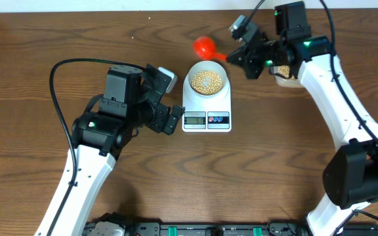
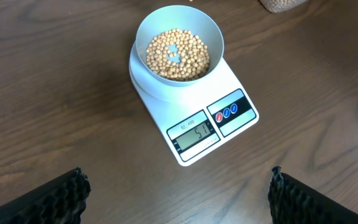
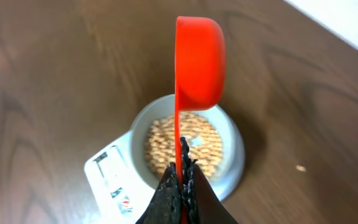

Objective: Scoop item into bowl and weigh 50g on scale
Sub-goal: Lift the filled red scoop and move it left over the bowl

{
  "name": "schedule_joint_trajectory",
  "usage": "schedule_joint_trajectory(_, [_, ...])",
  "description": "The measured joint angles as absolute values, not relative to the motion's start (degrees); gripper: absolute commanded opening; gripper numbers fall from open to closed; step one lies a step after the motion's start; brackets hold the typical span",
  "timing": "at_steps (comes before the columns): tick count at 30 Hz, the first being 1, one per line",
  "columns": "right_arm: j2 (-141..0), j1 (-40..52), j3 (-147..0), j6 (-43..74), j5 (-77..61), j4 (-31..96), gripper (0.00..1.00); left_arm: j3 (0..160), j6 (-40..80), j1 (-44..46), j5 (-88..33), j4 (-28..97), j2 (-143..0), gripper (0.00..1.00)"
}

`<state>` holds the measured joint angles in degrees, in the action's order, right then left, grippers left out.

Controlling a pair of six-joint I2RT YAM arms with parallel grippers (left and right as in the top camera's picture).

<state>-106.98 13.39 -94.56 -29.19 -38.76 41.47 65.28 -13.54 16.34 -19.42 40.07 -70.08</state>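
The white scale [image 1: 207, 105] stands mid-table with the pale bowl [image 1: 207, 82] on it, holding tan beans [image 1: 207, 80]. In the left wrist view the scale [image 2: 194, 106], bowl [image 2: 179, 46] and beans [image 2: 177, 55] show, and the display reads about 51. My right gripper [image 1: 236, 56] is shut on the handle of a red scoop [image 1: 206, 47], held behind the bowl, tipped on its side in the right wrist view [image 3: 194, 68]. My left gripper [image 1: 169, 118] is open and empty, just left of the scale.
A clear tub of beans [image 1: 282, 72] sits at the back right, mostly hidden under the right arm; its edge shows in the left wrist view [image 2: 281, 5]. Bare wood table surrounds the scale.
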Motion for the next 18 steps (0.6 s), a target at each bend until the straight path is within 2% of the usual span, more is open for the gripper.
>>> schedule_joint_trajectory(18, [-107.5, 14.4, -91.9, -30.9, -32.8, 45.5, 0.01, 65.3, -13.5, 16.3, -19.4, 40.1, -70.1, 0.94])
